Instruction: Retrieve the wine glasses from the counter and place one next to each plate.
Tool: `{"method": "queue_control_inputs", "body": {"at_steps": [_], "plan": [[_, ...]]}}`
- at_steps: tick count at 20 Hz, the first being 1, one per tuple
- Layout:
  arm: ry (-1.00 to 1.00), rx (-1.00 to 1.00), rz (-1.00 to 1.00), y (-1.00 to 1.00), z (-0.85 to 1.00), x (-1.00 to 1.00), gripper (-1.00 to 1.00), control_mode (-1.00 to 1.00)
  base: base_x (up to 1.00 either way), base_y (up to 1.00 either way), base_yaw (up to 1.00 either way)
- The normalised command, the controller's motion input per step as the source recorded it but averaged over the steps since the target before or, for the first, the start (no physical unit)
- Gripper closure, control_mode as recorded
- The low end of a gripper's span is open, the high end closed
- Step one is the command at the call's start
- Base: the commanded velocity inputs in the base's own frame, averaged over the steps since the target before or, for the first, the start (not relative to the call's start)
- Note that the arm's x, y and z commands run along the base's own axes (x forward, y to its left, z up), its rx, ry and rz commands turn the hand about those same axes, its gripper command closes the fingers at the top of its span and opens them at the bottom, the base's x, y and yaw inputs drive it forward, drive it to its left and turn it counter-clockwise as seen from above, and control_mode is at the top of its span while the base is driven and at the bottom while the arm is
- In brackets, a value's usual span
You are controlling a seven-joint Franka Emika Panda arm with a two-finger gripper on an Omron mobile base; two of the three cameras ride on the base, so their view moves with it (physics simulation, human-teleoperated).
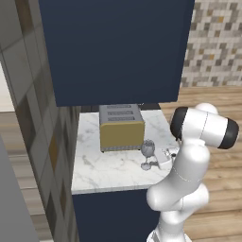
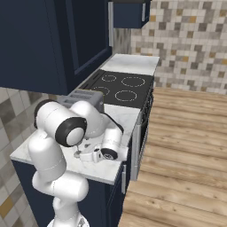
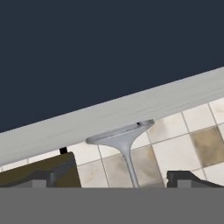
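a: what's nearest in the left base view?

b: the white jointed arm is rising from the lower right and bending down toward the short white grey-veined marble counter [image 1: 101, 170] over dark navy cabinets. a small smoky-grey translucent stemmed wine glass [image 1: 147, 153] is standing upright on that counter near its front right part, just in front of the yellow-sided toaster with a grey slotted top [image 1: 121, 126].

a: and the gripper?

b: in the hand view the two-finger gripper [image 3: 114, 178] is showing its two small dark fingertips [image 3: 186, 178] standing wide apart, gripping nothing. the glass's thin stem is running between them, touching neither, and the view is rolled so that the round foot is sitting above the stem against the counter's pale edge. i cannot tell how close the tips are sitting to the bowl.

a: what is lying farther off?

b: in the right base view, beyond the toaster, a black glass cooktop with ring burners [image 2: 119, 88] is sitting next along the run. past it another pale stretch of worktop [image 2: 135, 63] is meeting a mosaic-tiled wall [image 2: 190, 44]. dark navy upper cabinets [image 2: 48, 40] are hanging over the counter, and a wooden plank floor [image 2: 186, 150] is spreading off to the right.
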Motion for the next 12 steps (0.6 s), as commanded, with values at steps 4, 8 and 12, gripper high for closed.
{"method": "queue_control_inputs", "body": {"at_steps": [4,8,12], "plan": [[0.02,-0.01,0.0,0.0,-0.2,0.21,-1.0,-1.0,0.0,0.0,0.0],[0.02,-0.01,0.0,0.0,-0.22,0.24,-1.0,-1.0,0.0,0.0,0.0],[0.06,0.0,0.0,0.01,-0.28,0.14,-1.0,-1.0,0.0,0.0,0.0]]}}
